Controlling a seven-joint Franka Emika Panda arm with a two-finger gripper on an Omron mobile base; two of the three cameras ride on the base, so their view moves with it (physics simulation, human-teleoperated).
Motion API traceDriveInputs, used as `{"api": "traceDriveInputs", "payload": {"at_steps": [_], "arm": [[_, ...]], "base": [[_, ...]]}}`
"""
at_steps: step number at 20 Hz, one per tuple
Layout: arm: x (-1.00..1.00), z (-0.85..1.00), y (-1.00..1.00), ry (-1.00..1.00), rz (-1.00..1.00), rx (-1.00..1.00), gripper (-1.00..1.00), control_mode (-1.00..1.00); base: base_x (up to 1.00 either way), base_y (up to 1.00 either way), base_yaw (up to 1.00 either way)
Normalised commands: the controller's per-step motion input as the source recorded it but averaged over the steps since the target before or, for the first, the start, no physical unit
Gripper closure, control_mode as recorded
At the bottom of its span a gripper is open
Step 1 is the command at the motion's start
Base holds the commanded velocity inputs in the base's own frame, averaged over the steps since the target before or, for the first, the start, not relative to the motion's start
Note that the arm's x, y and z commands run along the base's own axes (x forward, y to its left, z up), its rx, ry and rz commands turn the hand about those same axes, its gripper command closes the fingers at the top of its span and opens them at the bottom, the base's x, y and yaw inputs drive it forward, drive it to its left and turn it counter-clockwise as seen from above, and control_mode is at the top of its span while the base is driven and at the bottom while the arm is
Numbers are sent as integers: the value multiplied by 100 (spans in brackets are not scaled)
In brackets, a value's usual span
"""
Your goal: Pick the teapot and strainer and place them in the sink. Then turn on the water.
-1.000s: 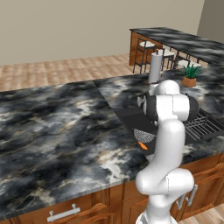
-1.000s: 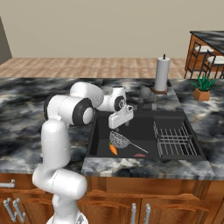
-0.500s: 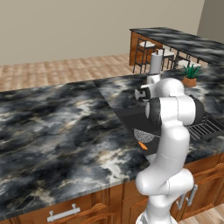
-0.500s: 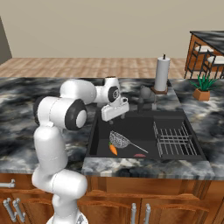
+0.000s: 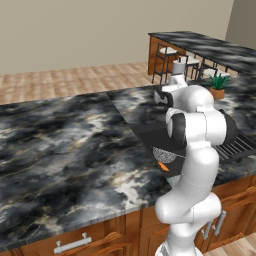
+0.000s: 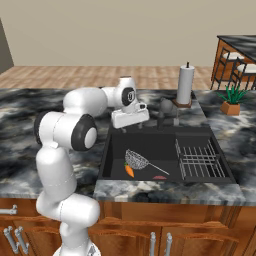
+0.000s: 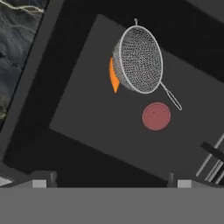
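Although the strainer [image 6: 136, 160] already lay on the floor of the sink [image 6: 116, 141], its handle pointing toward the wire rack [image 6: 200, 160], we judged the task only partly done. We could not find the teapot among the things in the basin, so we could not say whether it had been placed. No stream fell from the faucet [image 6: 165, 111], though a pinkish disc [image 7: 156, 116] marked the sink floor just beside the strainer's handle; turning on the water therefore seemed to remain. The gripper [image 6: 129, 118] hung over the sink's rear left corner, its fingers spread wide and holding nothing. We counted one strainer, one sink, one faucet, one orange carrot-like piece [image 7: 113, 76] touching the strainer's bowl, one paper-towel roll [image 6: 185, 84] and one potted plant [image 6: 231, 99] on the counter.
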Motion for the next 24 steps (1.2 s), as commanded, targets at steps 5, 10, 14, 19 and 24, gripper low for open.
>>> {"api": "traceDriveInputs", "payload": {"at_steps": [5,10,14,19,24], "arm": [[0,25,47,-15,-33,-2,-100,-100],[-15,8,74,-28,-28,-1,-100,-100],[-49,14,51,-33,-20,0,-100,-100],[-52,31,22,-37,-16,0,-100,-100],[-62,33,4,-39,-14,0,-100,-100]], "base": [[0,0,0],[0,0,0],[0,0,0],[0,0,0],[0,0,0]]}}
